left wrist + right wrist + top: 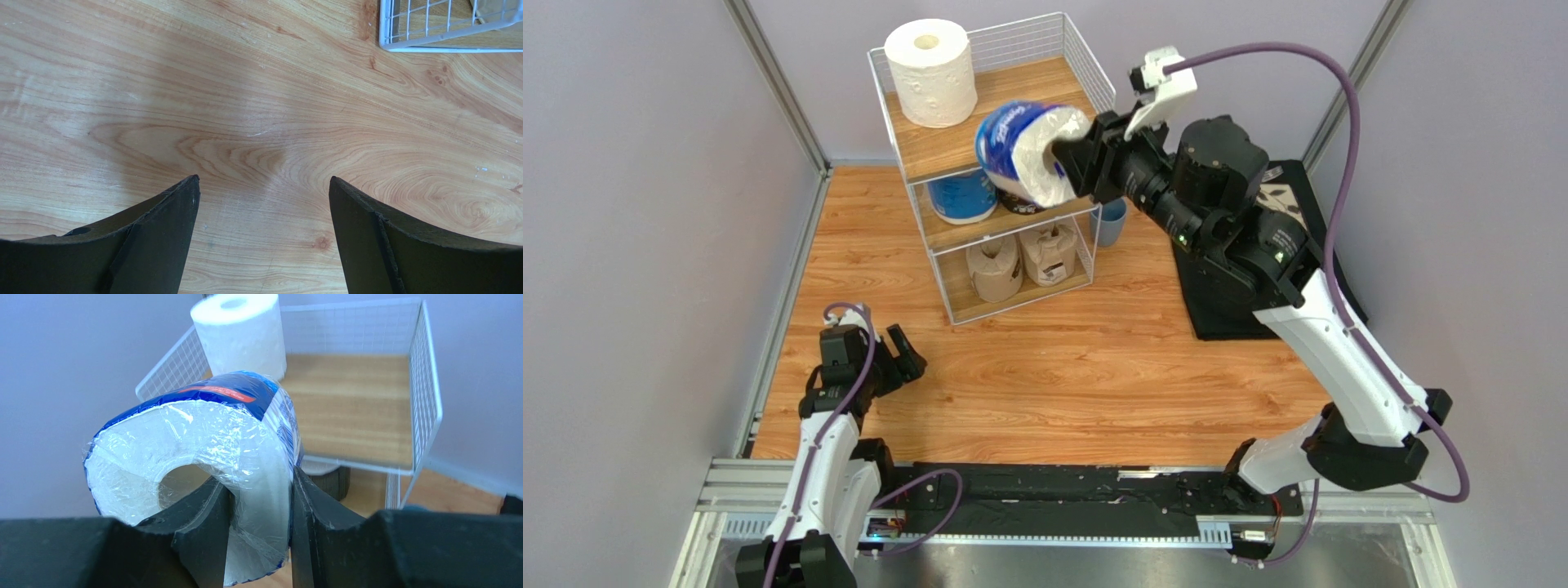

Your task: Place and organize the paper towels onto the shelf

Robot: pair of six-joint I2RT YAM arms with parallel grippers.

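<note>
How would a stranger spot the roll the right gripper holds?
Find the tall white wire shelf with wooden tiers. By its top tier, the right gripper clamps a blue plastic-wrapped roll. Unlike the plain white roll standing on that tier, it is held tilted in the air.

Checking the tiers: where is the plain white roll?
In the top view, the plain white roll stands upright on the shelf's top board, left of the held blue-wrapped roll.
</note>
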